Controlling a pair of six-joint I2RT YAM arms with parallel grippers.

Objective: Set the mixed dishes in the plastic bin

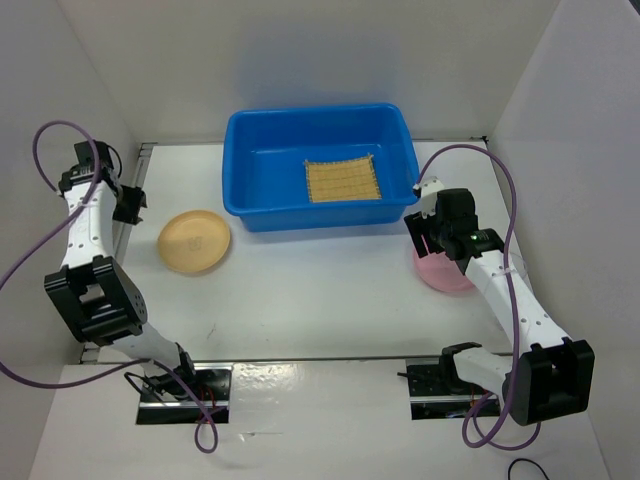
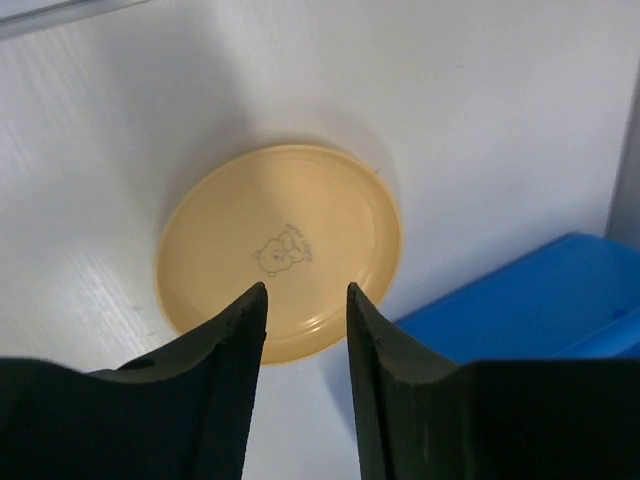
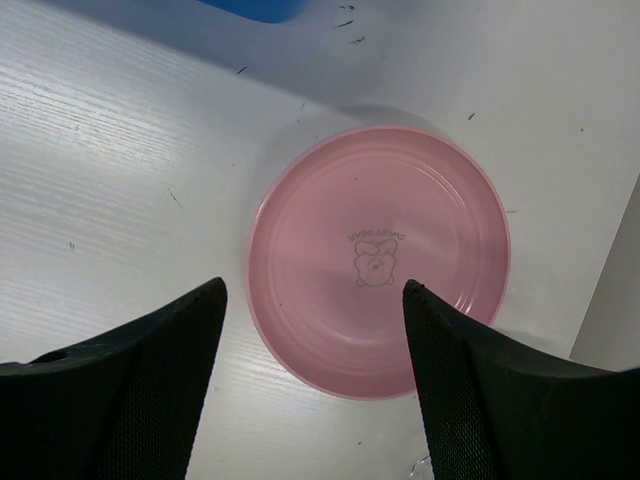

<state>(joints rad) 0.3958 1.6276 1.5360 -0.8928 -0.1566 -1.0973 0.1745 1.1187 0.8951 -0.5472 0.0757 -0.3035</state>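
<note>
Two smooth round plates are shown: tan plate (image 2: 280, 220) under the narrowly parted, empty left gripper (image 2: 306, 288); pink plate (image 3: 380, 260), half hidden from above, under the widely spread, empty right gripper (image 3: 314, 284).

A: What lies under the left gripper (image 2: 305, 292)?

B: A plate (image 2: 290, 215), round and tan, flat on the white table (image 2: 120, 120); a small bear print (image 2: 272, 257) marks its middle.

A: And the fingers (image 2: 215, 370)?

B: Two, dark, rising from the bottom edge; a narrow gap between them, nothing in it; their tips overlap the plate's near rim; whether they touch it, I cannot tell.

A: Anything else?

B: The bin (image 2: 540, 300), blue, at the lower right, near the plate; a grey strip (image 2: 627, 150) down the right edge; what it is, I cannot tell.
</note>
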